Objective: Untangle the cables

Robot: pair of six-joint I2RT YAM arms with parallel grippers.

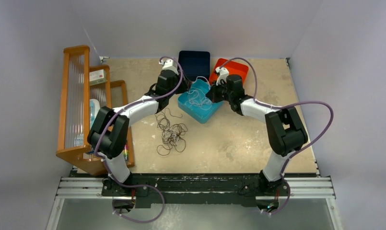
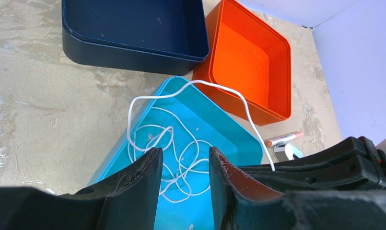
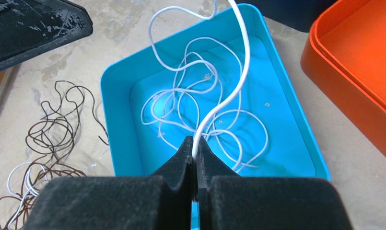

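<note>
Top external view gives us the widest things first: the speckled beige table (image 1: 239,143), with a slatted wooden rack (image 1: 73,110) at its left edge. Three shallow, glossy trays with rounded corners sit together at the far middle. They are a navy tray (image 1: 194,60), an orange tray (image 1: 236,67) and, nearest the arms, a teal tray (image 1: 200,108).

Both arms reach toward the teal tray, one from each side. The right gripper (image 3: 194,143) is clenched on one strand of the white cable (image 3: 181,103). The rest of that cable lies in loose, overlapping loops on the tray floor. From the pinch the strand runs up and away, then arcs above the tray, so its free length points away from the right claw and toward the far rim.

The left gripper (image 2: 185,153) stands partly parted and holds nothing. The white coil lies just beyond its scuffed black fingertips (image 2: 152,158).

The dark cables (image 1: 170,132) are a thin brown-black tangle. They lie on the bare table beside the teal tray, on the left arm's side and well clear of the right arm. The right wrist view shows a white loop (image 3: 18,179) threaded among them.

We judge that the left arm is the nearer one for that tangle. The wires are limp and springy, so we expect them to drag their neighbours along when pulled.
</note>
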